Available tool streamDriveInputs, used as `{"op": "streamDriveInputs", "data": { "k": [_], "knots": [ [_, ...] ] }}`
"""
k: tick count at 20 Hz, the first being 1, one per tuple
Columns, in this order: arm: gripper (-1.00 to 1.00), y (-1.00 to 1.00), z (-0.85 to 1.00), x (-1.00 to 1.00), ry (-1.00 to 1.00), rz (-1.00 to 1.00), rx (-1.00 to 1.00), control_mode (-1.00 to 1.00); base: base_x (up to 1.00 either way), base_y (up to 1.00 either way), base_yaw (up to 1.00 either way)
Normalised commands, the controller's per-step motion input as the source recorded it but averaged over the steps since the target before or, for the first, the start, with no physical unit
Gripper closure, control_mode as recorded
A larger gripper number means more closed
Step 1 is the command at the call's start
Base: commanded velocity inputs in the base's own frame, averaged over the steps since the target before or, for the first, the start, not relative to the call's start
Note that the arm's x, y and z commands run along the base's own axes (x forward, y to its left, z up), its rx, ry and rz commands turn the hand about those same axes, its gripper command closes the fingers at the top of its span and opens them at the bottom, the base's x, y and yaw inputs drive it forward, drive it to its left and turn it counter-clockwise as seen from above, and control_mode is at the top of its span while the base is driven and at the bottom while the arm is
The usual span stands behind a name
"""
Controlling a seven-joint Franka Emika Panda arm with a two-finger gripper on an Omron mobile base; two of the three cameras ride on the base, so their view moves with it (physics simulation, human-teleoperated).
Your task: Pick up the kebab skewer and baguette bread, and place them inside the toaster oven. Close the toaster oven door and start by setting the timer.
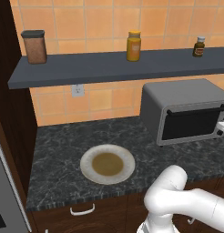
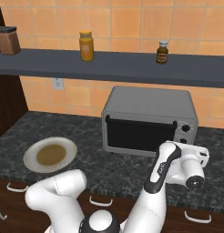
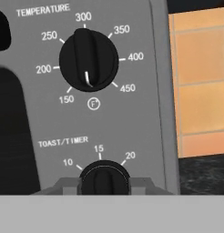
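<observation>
A: Currently, item one: oven (image 2: 149, 120), grey, boxy, rounded corners, door (image 2: 139, 133) shut, back against tiled wall.
B: Gripper (image 3: 104, 182)?
A: At its front panel, jaws clamped on ridged black timer knob (image 3: 104, 178); temperature knob (image 3: 89, 59) at 6 o'clock.
B: Free room?
A: Speckled counter (image 1: 59, 150); round plate (image 1: 107, 164) well apart near its front edge.

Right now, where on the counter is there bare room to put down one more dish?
Free: the dark counter between the plate and the back wall, and the strip between the plate and the toaster oven. The front edge before the oven's closed door is bare too, but crowded: the arm reaches over it and the hand sits at the timer knob.
</observation>
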Motion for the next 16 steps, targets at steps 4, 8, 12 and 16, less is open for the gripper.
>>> {"op": "streamDriveInputs", "data": {
  "k": [4, 8, 12, 16],
  "knots": [
    [1.00, 0.00, 0.00, 0.00, 0.00, 0.00, 0.09, -1.00, 0.00, 0.00, 0.00],
    [1.00, 0.00, 0.00, 0.00, 0.00, -0.01, 0.11, -1.00, 0.00, 0.00, 0.00],
    [1.00, 0.00, 0.00, 0.00, 0.00, -0.01, 0.12, -1.00, 0.00, 0.00, 0.00],
    [1.00, 0.00, 0.00, 0.00, 0.00, -0.03, 0.12, -1.00, 0.00, 0.00, 0.00]
  ]
}}
